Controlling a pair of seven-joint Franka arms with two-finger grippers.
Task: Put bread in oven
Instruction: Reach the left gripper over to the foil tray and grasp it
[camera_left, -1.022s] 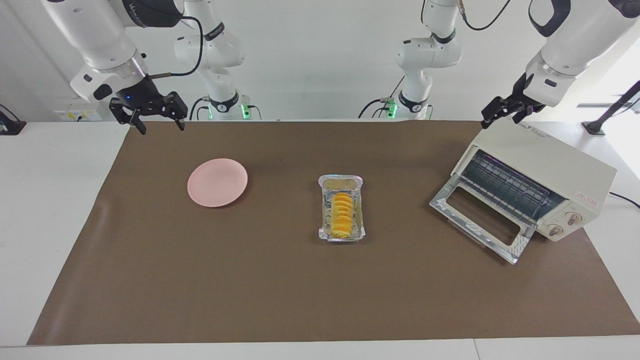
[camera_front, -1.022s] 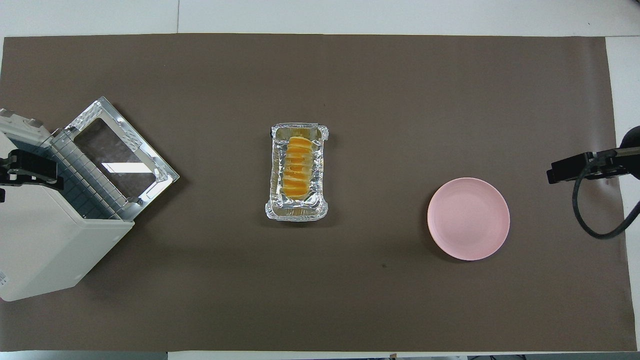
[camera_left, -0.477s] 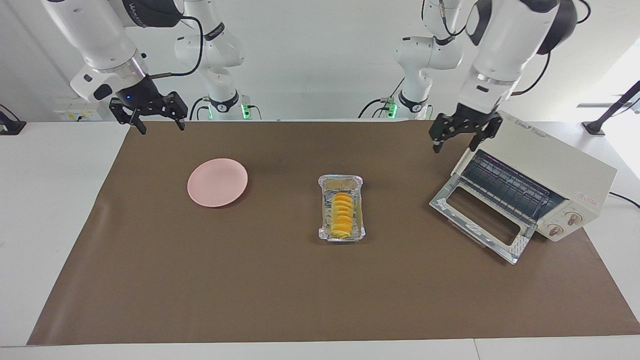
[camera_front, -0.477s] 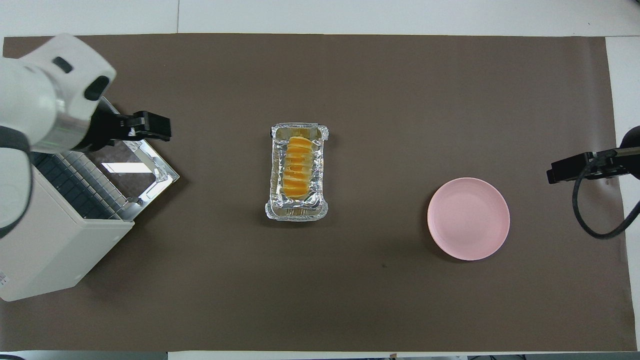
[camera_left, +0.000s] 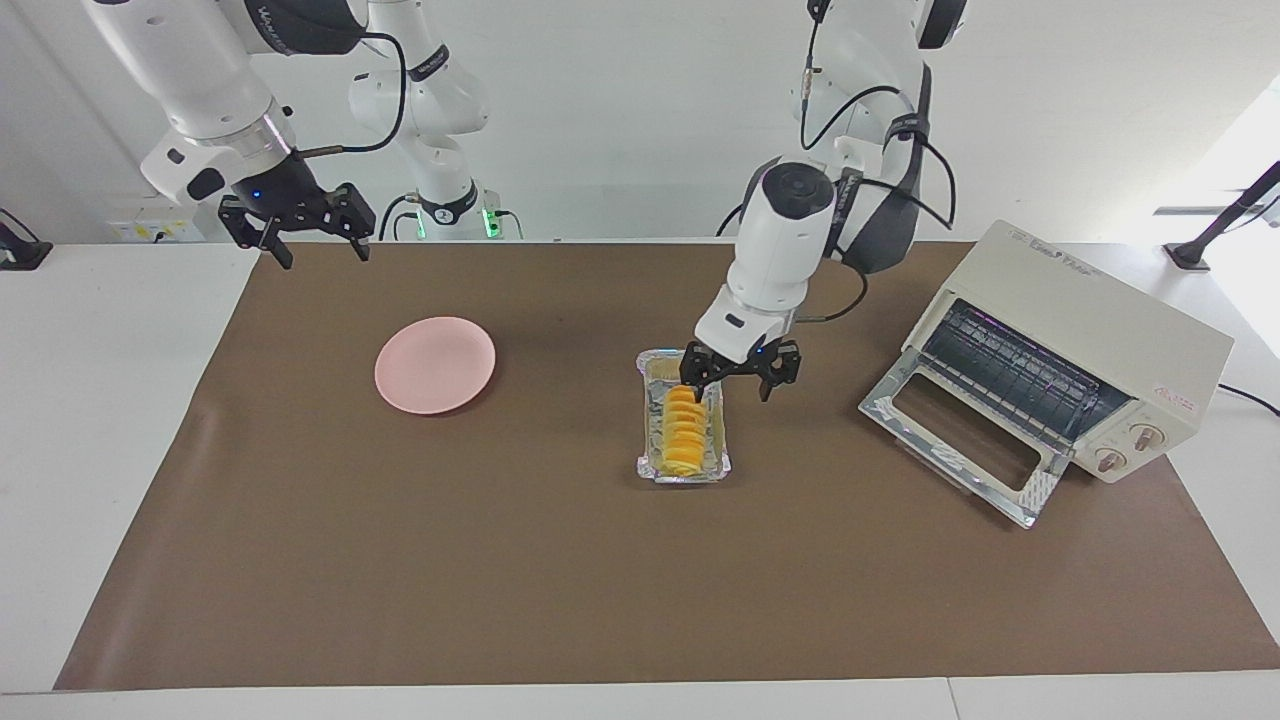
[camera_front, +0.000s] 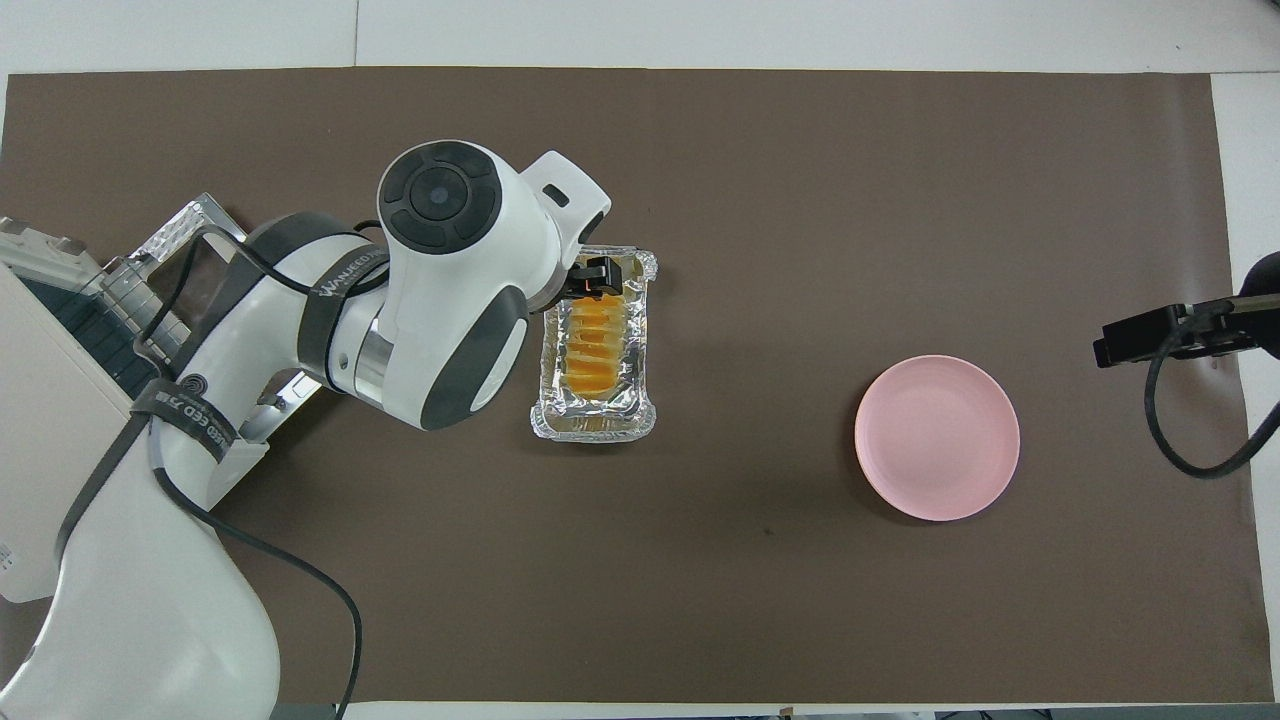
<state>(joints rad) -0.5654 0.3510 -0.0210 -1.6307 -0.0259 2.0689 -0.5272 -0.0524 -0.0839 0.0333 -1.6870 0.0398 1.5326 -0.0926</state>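
A brown mat (camera_left: 400, 560) covers most of the white table (camera_left: 100, 420), running nearly edge to edge. At the left arm's end of the table stands the oven (camera_left: 1085, 345), turned at an angle, its glass door (camera_left: 960, 440) dropped open flat onto the mat and the wire rack visible inside. The left arm reaches out from that end to the middle of the table, where the left gripper (camera_left: 738, 378) hangs over the end of the foil tray (camera_left: 684, 462) farther from the robots, its fingers spread apart and holding nothing; one finger (camera_left: 689, 375) overlaps the tray's other end in the facing view, though whether it touches cannot be told. Toward the right arm's end lies the pink plate (camera_left: 435, 364), bare. The right arm waits, the right gripper (camera_left: 315, 245) raised above the middle of the mat's edge at that end, fingers apart and empty. The bread (camera_left: 682, 432) lies lengthwise in the foil tray at the table's centre, well apart from the oven.
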